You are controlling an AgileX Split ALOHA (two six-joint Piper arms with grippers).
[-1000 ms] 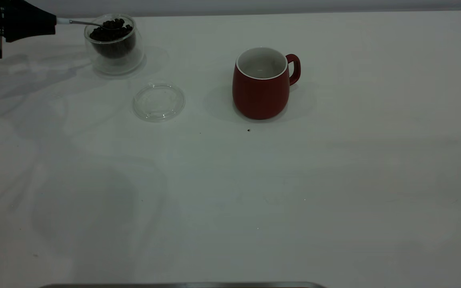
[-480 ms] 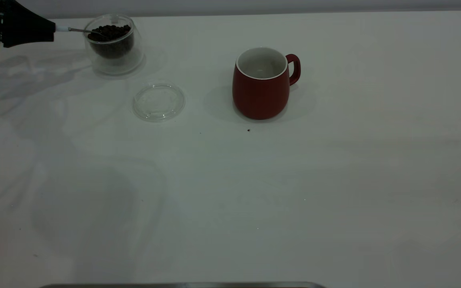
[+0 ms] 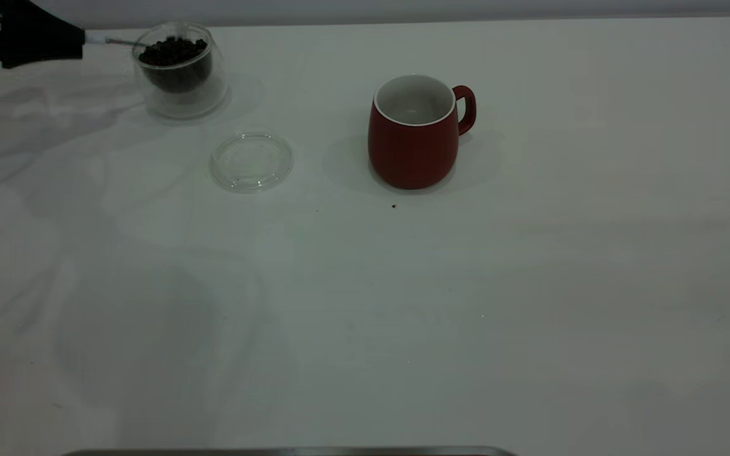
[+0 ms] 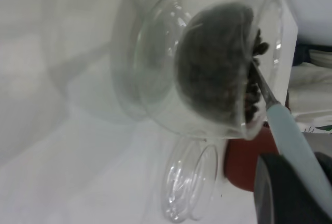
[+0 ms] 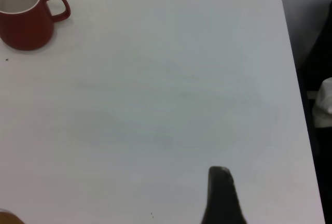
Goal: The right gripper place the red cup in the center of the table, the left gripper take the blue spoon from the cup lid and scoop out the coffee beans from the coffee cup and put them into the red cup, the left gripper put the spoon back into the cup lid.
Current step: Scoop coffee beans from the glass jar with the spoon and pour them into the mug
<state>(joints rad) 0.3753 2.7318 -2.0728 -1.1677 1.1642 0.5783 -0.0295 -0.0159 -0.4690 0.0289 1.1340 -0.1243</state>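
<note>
The blue spoon (image 3: 108, 41) dips into the coffee beans (image 3: 173, 50) of the coffee cup (image 3: 180, 69) near the table's (image 3: 403, 316) far left corner, clamped by the left gripper (image 3: 76, 41). The cup lid (image 3: 251, 161) lies just in front of the coffee cup, and the red cup (image 3: 416, 133) stands toward the centre. The right gripper's (image 5: 220, 198) fingers are apart.

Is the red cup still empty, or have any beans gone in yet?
Empty. The red cup shows a bare white inside; the coffee beans are all in the coffee cup.

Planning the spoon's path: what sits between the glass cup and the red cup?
Only the cup lid, slightly nearer the camera, in the exterior view.
</note>
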